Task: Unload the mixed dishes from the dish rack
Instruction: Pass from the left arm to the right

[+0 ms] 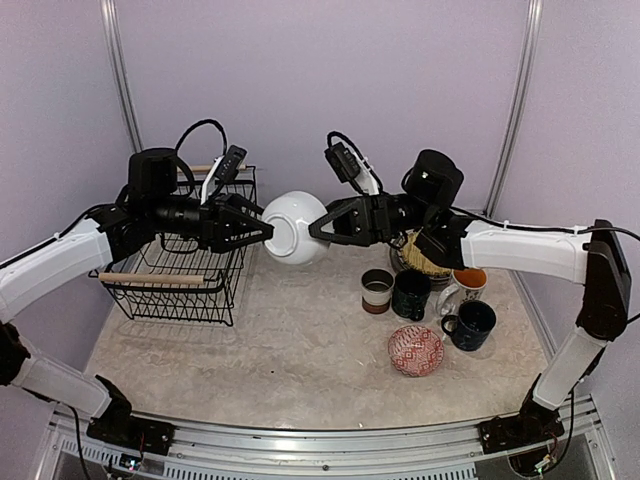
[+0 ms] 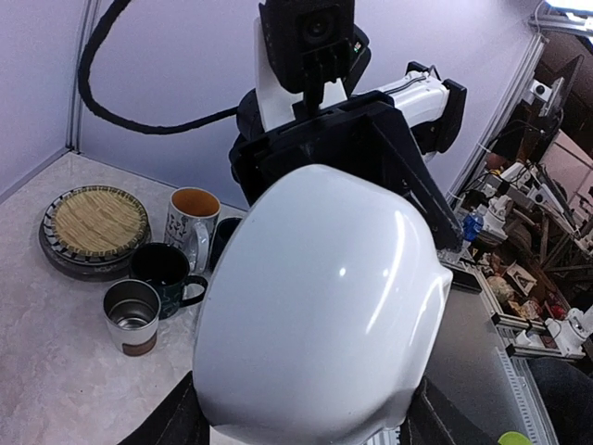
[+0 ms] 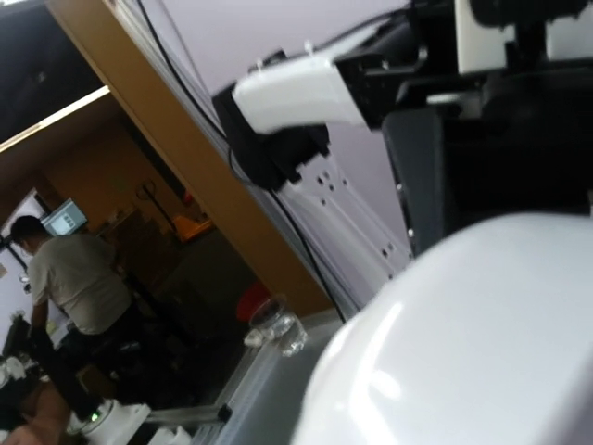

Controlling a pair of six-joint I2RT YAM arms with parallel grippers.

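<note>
Far left part of the tabletop (image 1: 280,350): the dish rack (image 1: 150,300), black wire, stands upright. One wooden handle (image 1: 150,279) runs along its near side, the other (image 1: 205,168) along its far side.

Left gripper (image 1: 265,227): reaches rightward over the rack's right edge. It is clamped on the white bowl (image 1: 295,228); in the left wrist view its dark fingers (image 2: 176,417) flank the bowl's lower edges.

White bowl: in the air, tipped on its side, above the far middle of the tabletop, touching nothing below.

Right gripper (image 1: 318,227): comes in from the right and meets the bowl's right side, one finger (image 2: 422,185) lying along the bowl's wall. Cannot tell if it has closed on the bowl or only stands around it.

Right half of the tabletop:
- small brown-white cup (image 1: 377,291), upright, with the dark mug (image 1: 411,294) just beside it on the right
- yellowish woven-look plate (image 2: 95,221), behind those two toward the far edge, lying on the black-and-white striped plate (image 2: 56,255)
- white orange-lined mug (image 1: 465,285), further right
- red-patterned bowl (image 1: 415,350), nearer the front edge
- dark blue mug (image 1: 470,325), just right of the red-patterned bowl
</note>
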